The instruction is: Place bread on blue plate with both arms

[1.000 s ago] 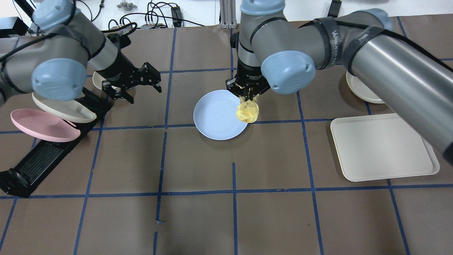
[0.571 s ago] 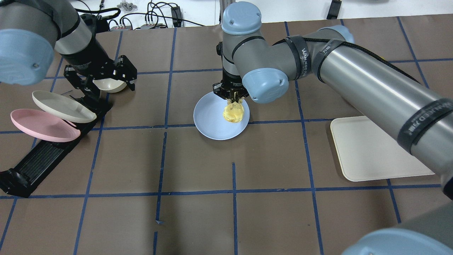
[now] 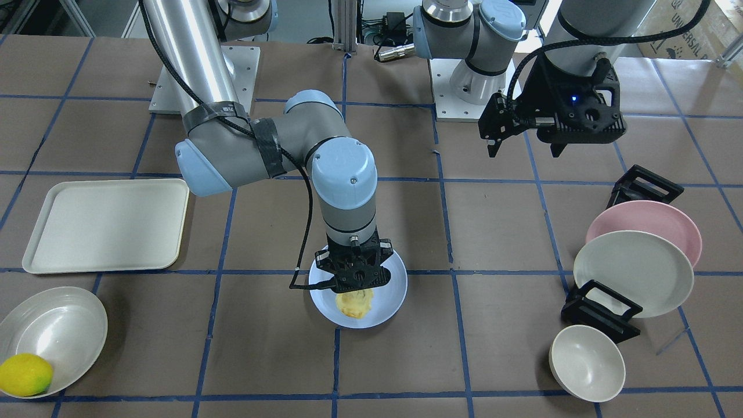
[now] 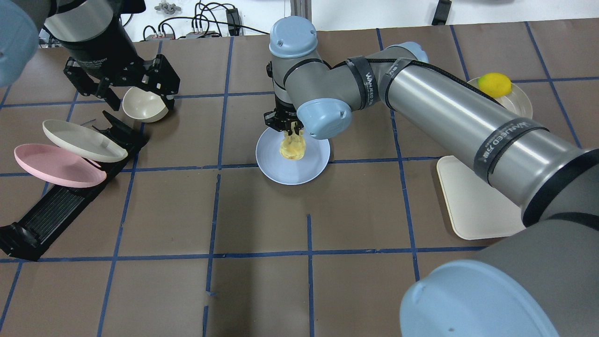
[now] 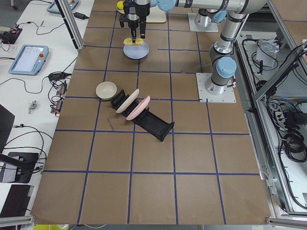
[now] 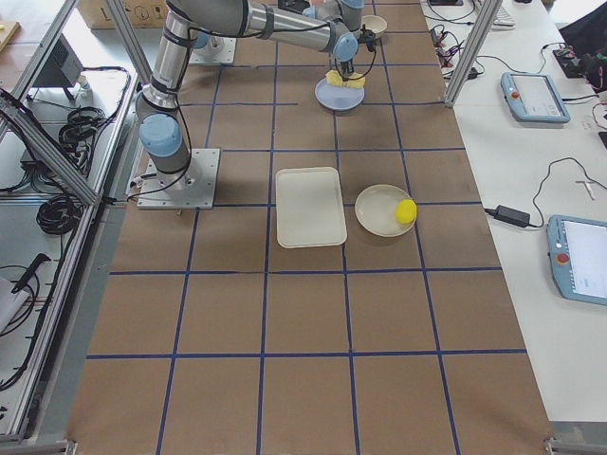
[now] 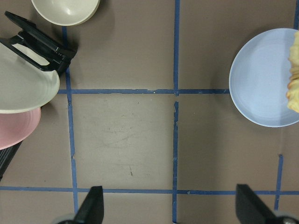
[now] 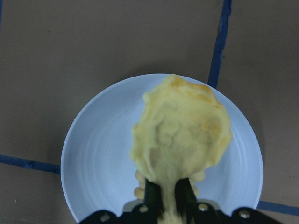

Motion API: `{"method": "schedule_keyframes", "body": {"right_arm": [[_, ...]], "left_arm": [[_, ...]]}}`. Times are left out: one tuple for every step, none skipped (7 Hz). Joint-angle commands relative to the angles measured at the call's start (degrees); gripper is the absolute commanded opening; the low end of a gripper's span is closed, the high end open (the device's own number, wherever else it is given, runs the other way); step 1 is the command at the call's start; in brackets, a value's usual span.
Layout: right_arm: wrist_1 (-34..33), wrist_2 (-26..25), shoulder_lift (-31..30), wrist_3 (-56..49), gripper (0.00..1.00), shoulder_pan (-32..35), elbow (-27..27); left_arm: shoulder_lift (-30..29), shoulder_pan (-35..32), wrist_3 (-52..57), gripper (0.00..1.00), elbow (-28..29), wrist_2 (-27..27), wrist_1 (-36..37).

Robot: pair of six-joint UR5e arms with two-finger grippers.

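Observation:
The pale yellow bread [image 4: 292, 147] hangs from my right gripper [image 4: 293, 133], which is shut on its upper end. It is over the middle of the blue plate [image 4: 281, 171] near the table's centre. The right wrist view shows the bread [image 8: 182, 130] in front of the plate [image 8: 93, 158], with the fingers [image 8: 152, 193] pinching it. From the front, the bread [image 3: 354, 303] looks close to the plate [image 3: 397, 287]; I cannot tell if it touches. My left gripper [image 4: 139, 100] is open and empty, raised at the far left. Its wrist view shows the plate [image 7: 257, 79] at the right edge.
A black rack [image 4: 61, 206] at the left holds a pink plate [image 4: 56, 166] and a cream plate [image 4: 82, 140]. A cream bowl [image 4: 142, 105] lies beside the rack. A cream tray [image 4: 472, 201] sits at the right. A lemon [image 4: 496, 84] lies in a cream dish [image 4: 519, 100].
My right gripper has carried the bread leftward from the plate's right rim to over its middle. My left gripper has moved back and to the left, away from the plate.

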Motion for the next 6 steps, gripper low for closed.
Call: {"method": "schedule_keyframes", "body": {"right_arm": [[-4.9, -0.4, 1.6, -0.3, 0.64, 0.2, 0.3], [-6.9, -0.4, 2.0, -0.2, 0.99, 0.1, 0.1], [-5.7, -0.4, 1.1, -0.6, 1.00, -0.2, -0.7], [-2.8, -0.4, -0.8, -0.9, 1.00, -0.6, -0.9], [-1.9, -1.3, -4.0, -3.6, 0.99, -1.4, 0.4], [1.3, -4.1, -7.1, -5.6, 0.99, -2.4, 1.5]], "left_arm": [[0.1, -0.1, 0.3, 1.00, -0.4, 0.0, 0.4], [0.6, -0.1, 0.4, 1.00, -0.4, 0.1, 0.4], [1.0, -0.1, 0.4, 1.00, -0.4, 0.2, 0.3], [1.1, -0.1, 0.3, 1.00, -0.4, 0.2, 0.3], [1.1, -0.1, 0.3, 1.00, -0.4, -0.1, 0.3], [0.6, -0.1, -0.4, 1.00, -0.3, -0.4, 0.4]]}}
